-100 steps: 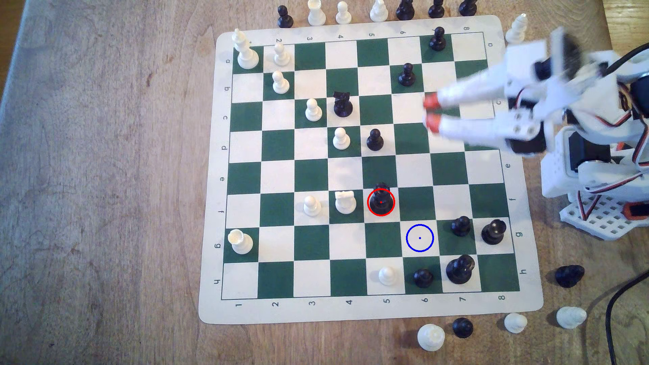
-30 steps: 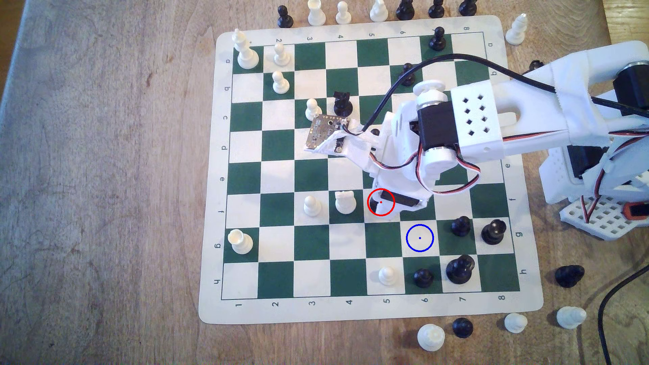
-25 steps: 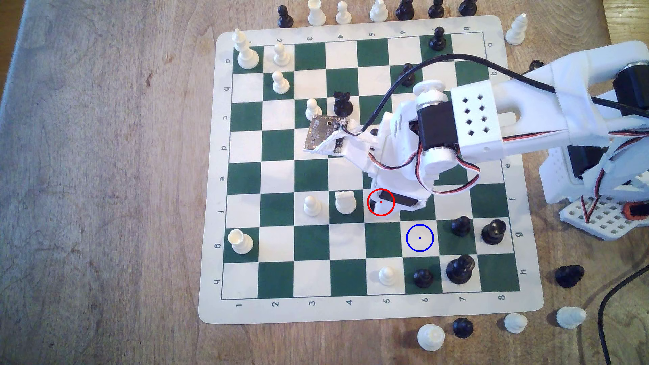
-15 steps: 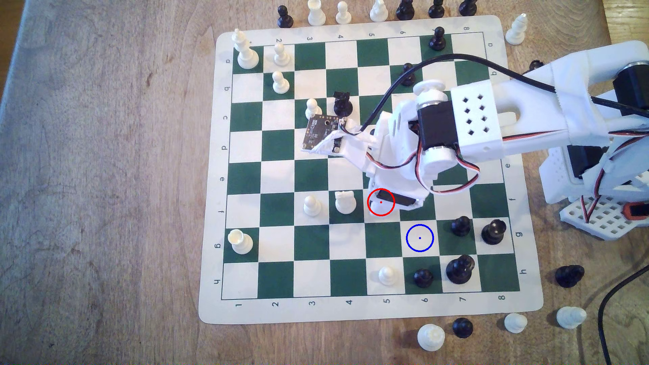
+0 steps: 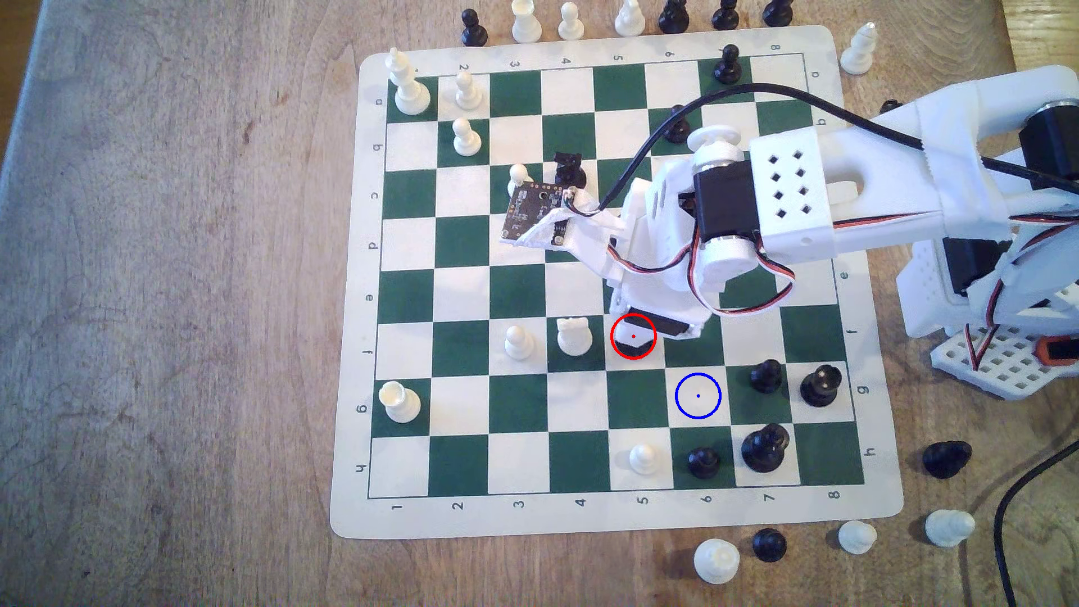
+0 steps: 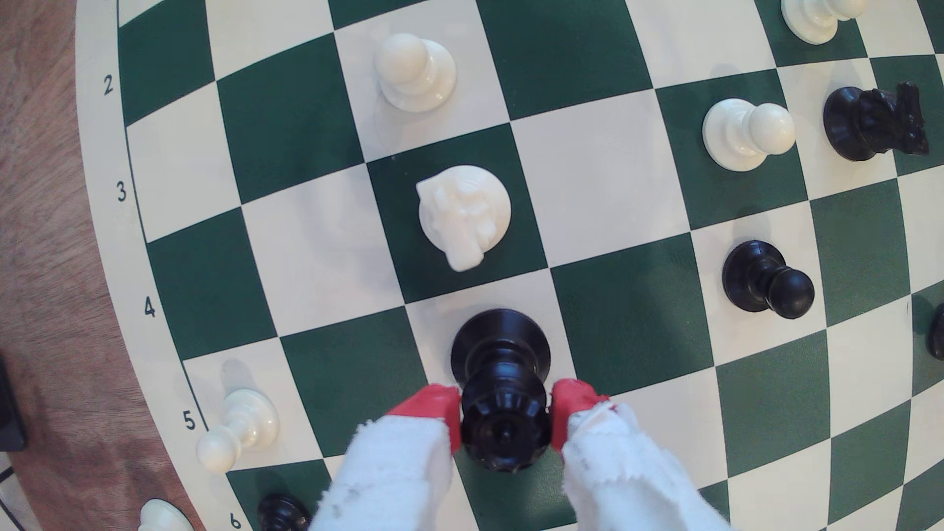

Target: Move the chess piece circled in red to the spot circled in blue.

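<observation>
The end effector (image 6: 505, 413) grips the black piece (image 6: 503, 388): its two red pads (image 6: 434, 408) press on either side of the piece's ribbed, rounded head, one pad to each flank. The piece stands upright, long axis vertical, head pointing up toward the wrist camera and its wide round base flat on a cream square. It is glossy black, with a slim turned neck between base and crown. In the exterior view the arm covers most of it, and only a dark sliver of the piece (image 5: 629, 349) shows inside the red ring.

The fingers behind the pads are white, rough and fibrous at the edges. The board (image 5: 350, 292) is a thin flexible mat of matte green and cream squares, lying on a worn wooden surface (image 5: 175, 292).

The blue-ringed spot (image 5: 698, 396) is a bare cream square, diagonally next to the end effector, one square away toward the exterior view's lower right. Just beyond the gripped piece, on the adjoining green square, stands a cream knight (image 6: 462, 214) with a carved, bumpy head. A smooth cream pawn (image 6: 415, 69) stands further out past it.
</observation>
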Action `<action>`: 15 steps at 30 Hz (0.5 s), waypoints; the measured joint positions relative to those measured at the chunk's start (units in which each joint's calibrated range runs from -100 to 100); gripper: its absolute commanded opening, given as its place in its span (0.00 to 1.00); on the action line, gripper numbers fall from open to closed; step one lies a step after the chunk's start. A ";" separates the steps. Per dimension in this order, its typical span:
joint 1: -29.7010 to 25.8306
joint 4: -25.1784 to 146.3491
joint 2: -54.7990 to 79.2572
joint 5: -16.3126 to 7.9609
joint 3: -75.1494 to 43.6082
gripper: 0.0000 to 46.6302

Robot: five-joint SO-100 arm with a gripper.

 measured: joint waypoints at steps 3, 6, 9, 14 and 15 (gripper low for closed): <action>0.00 0.32 -0.08 0.24 -0.18 0.01; 0.00 3.98 -1.09 0.39 -3.07 0.01; 0.00 6.93 -3.35 0.39 -5.33 0.01; -3.69 12.67 -9.22 0.39 -6.78 0.01; -4.65 13.15 -9.97 0.44 -6.78 0.01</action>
